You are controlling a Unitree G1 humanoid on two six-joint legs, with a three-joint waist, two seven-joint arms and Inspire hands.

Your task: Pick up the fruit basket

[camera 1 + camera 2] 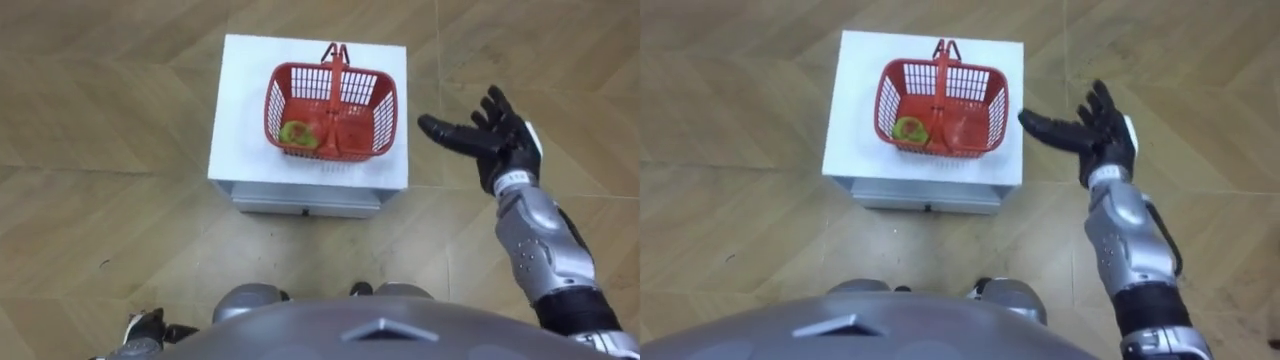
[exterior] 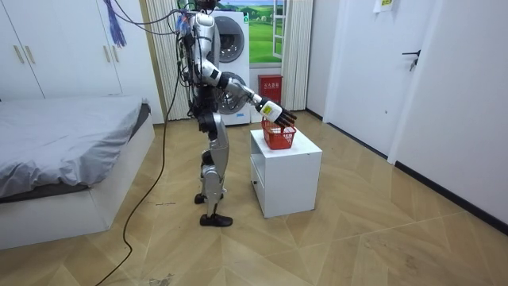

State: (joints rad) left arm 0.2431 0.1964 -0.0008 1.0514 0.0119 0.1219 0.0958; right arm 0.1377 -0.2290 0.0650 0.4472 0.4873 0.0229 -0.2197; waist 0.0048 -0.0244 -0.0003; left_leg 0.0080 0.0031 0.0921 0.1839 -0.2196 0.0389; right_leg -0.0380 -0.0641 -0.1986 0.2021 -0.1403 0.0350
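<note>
White cabinet [image 1: 240,110], red mesh basket [image 1: 375,105]

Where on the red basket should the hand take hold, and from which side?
The raised handle, at its middle, from above. It crosses the basket front to back over the centre, clear of the green fruit, and the open right hand is beside it.

The right arm comes in from 5 o'clock, forearm stretched forward and nearly straight. It carries the right hand [image 1: 497,140] out at about 2 o'clock with the palm turned toward 9 o'clock; its fingers [image 1: 445,131] are straight and spread, holding nothing. The left hand [image 1: 146,327] hangs low at 7 o'clock, close beside the body.
</note>
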